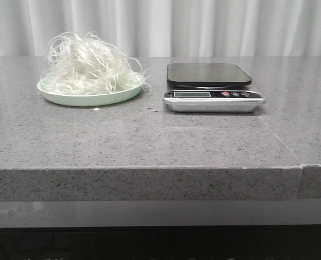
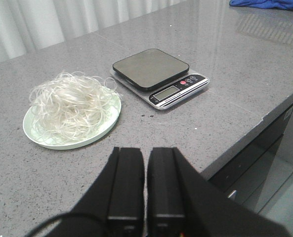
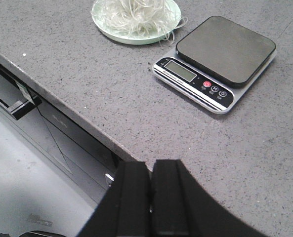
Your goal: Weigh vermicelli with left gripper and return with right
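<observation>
The vermicelli (image 1: 87, 65) is a fluffy mound of thin white strands heaped on a pale green round plate (image 1: 79, 99) at the left of the grey counter. It also shows in the left wrist view (image 2: 69, 106) and the right wrist view (image 3: 136, 12). A silver digital scale (image 1: 211, 86) with a bare black platform (image 2: 150, 67) stands just right of the plate. My left gripper (image 2: 145, 150) is shut and empty, held above the counter's near part, short of the plate. My right gripper (image 3: 151, 165) is shut and empty over the counter's front edge, short of the scale (image 3: 216, 61). Neither gripper shows in the front view.
The counter's front edge (image 1: 149, 168) runs across the front view, with dark drawers (image 3: 52, 118) below it. White curtains (image 1: 203, 27) hang behind. A blue cloth (image 2: 270, 4) lies at the counter's far end. A few crumbs (image 1: 152, 108) lie between plate and scale.
</observation>
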You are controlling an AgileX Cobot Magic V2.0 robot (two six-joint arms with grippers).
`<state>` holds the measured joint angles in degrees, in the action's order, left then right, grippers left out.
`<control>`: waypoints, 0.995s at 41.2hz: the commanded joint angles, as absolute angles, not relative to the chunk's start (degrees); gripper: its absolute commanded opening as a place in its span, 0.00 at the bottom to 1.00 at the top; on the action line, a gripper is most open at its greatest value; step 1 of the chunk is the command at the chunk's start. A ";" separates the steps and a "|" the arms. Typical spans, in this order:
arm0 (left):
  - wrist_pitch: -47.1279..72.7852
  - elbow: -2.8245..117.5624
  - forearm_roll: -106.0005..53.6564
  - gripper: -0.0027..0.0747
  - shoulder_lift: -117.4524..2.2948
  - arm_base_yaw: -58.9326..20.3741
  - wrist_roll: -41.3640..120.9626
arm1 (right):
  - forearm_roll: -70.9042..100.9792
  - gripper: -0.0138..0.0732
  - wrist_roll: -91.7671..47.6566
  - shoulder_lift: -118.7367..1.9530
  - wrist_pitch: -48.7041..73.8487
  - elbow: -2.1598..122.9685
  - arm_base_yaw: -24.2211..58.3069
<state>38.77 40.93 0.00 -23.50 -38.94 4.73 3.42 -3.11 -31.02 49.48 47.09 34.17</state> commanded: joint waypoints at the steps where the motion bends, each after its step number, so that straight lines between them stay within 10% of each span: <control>1: 34.40 42.41 -0.78 0.22 -23.85 -39.29 4.09 | 3.04 0.33 -2.96 -31.16 46.13 48.53 33.89; 28: 33.92 36.67 1.55 0.22 -20.45 -31.85 4.09 | 3.04 0.33 -2.96 -31.16 46.14 48.53 33.89; 41: 5.96 10.65 1.31 0.22 -4.54 -15.95 4.09 | 3.04 0.33 -2.96 -31.16 46.14 48.53 33.89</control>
